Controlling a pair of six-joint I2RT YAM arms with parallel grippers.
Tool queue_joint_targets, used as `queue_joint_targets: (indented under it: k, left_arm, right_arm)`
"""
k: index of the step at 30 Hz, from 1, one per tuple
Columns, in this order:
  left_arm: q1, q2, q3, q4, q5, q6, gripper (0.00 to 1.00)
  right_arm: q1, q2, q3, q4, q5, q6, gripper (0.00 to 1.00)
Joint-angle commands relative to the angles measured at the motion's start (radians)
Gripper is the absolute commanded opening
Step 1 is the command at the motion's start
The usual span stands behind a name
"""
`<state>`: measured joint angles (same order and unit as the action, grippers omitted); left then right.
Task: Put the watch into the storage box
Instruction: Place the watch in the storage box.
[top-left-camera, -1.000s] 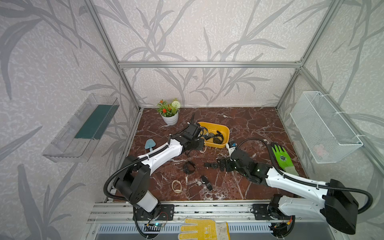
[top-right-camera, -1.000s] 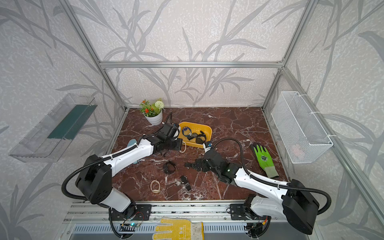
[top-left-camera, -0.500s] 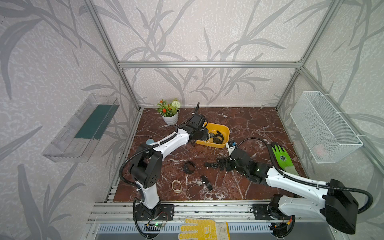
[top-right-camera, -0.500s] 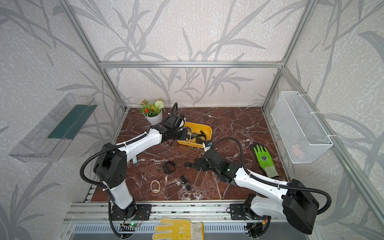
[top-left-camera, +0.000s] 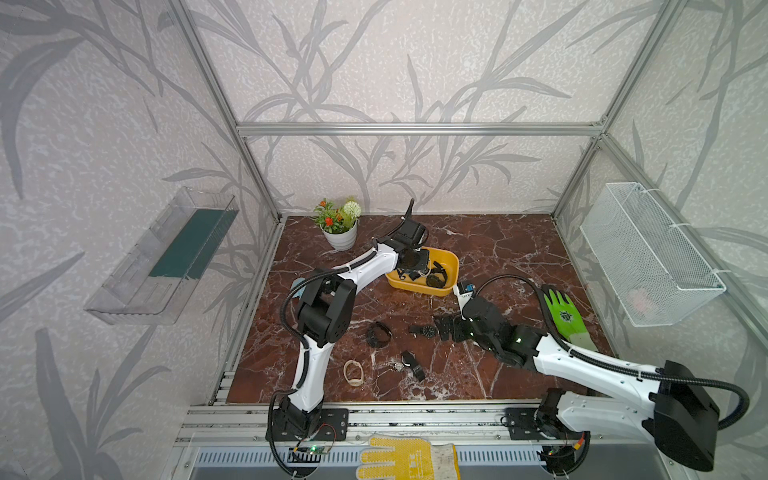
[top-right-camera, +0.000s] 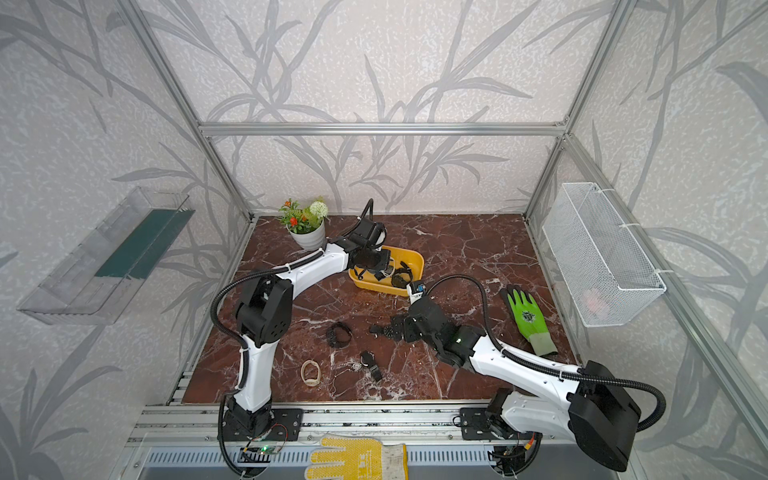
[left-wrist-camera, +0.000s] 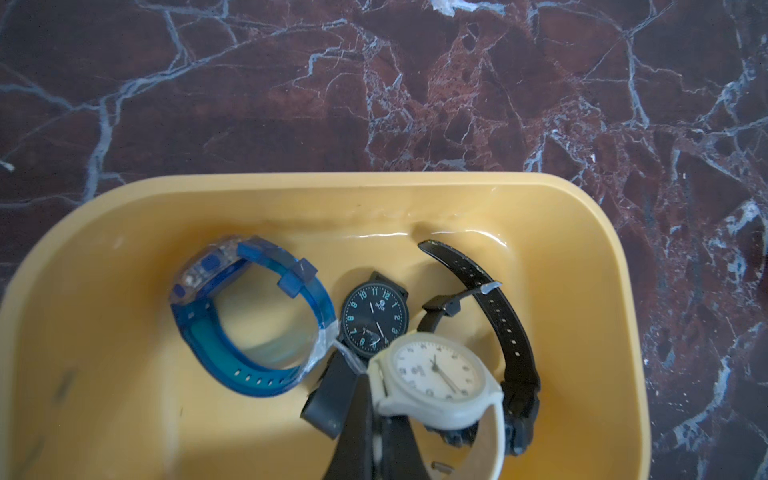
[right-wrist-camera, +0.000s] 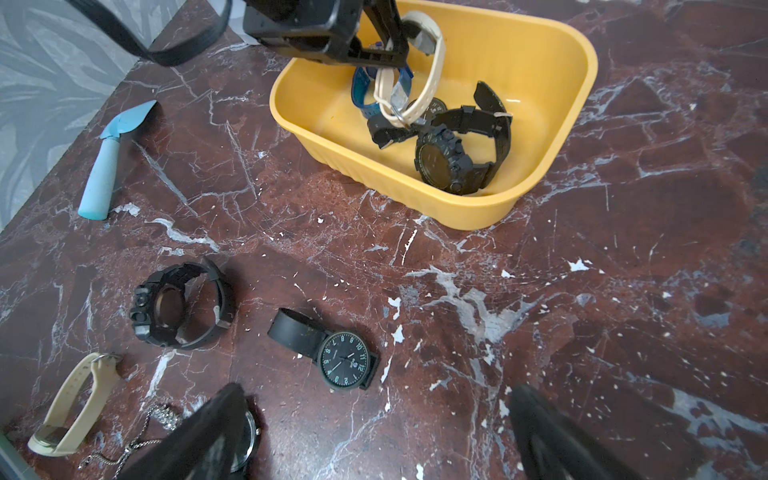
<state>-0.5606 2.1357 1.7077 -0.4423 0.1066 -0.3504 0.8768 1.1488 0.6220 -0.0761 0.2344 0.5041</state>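
Note:
My left gripper is shut on the strap of a white-faced watch and holds it above the inside of the yellow storage box. In the right wrist view the cream strap dangles from the left gripper over the storage box. In the box lie a blue watch, a black-dial watch and a bulky black watch. My right gripper stands open, low over the table, near a flat black watch. Both top views show the box.
On the table lie a bulky black watch, a beige-strapped watch, a chain and a blue scoop. A flower pot stands behind the box; a green glove lies right. A wire basket and clear tray hang on the walls.
My left arm has swung back and to the right, carrying the white watch from beside the box's left end to over its inside. The right arm has stayed put.

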Motion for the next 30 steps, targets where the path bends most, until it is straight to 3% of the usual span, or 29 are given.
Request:
queue_joint_targets:
  k: [1,15,19,28,30]
  left_arm:
    - [0.005,0.041,0.060,-0.043,-0.002,0.005,0.00]
    - [0.007,0.143,0.166,-0.087,-0.029,-0.005,0.03]
    - [0.010,0.106,0.137,-0.055,-0.015,-0.017,0.18]
    - [0.018,-0.082,0.027,0.040,0.056,0.003,0.81]
    - [0.018,-0.132,-0.012,0.065,0.067,0.011,0.85]
  right_arm:
    - [-0.002,-0.026,0.014,-0.012,0.022,-0.004,0.99]
    - [-0.002,-0.044,0.010,-0.022,0.035,-0.006,0.99]
    - [-0.003,-0.047,0.012,-0.027,0.039,-0.011,0.99]
    - [-0.004,-0.075,0.030,-0.059,0.074,-0.053,0.99]
    - [-0.004,-0.074,0.037,-0.060,0.074,-0.065,0.99]
